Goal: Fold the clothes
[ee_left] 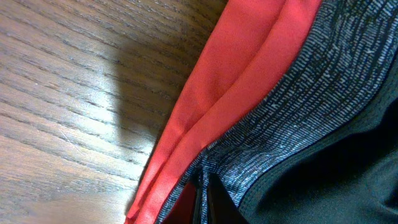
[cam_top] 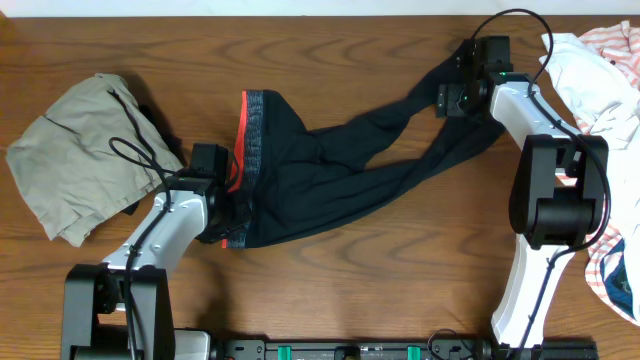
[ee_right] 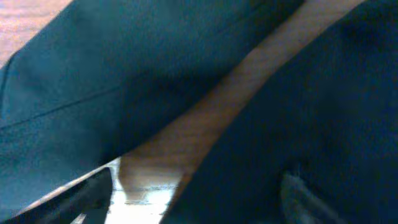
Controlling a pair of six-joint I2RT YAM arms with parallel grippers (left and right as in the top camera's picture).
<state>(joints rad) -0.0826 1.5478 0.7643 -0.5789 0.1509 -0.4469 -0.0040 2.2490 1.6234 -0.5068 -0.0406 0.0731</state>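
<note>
Item: leggings (cam_top: 330, 180), spread mid-table, waistband left, the two legs trailing to the far right. Left gripper (ee_left: 205, 200) is closed on the near end of the waistband; right gripper (ee_right: 196, 190) stands open astride the leg ends, so the step looks like taking hold for the first fold, which needs the right jaws closed on both legs. Room: bare table (cam_top: 380, 290) near side; khaki garment (cam_top: 80, 150) left, white and striped garments (cam_top: 600, 60) right.

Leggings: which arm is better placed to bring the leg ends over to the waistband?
Right, probably. The right gripper is open at the leg ends of the leggings; the left gripper is shut on the waistband, far away.
</note>
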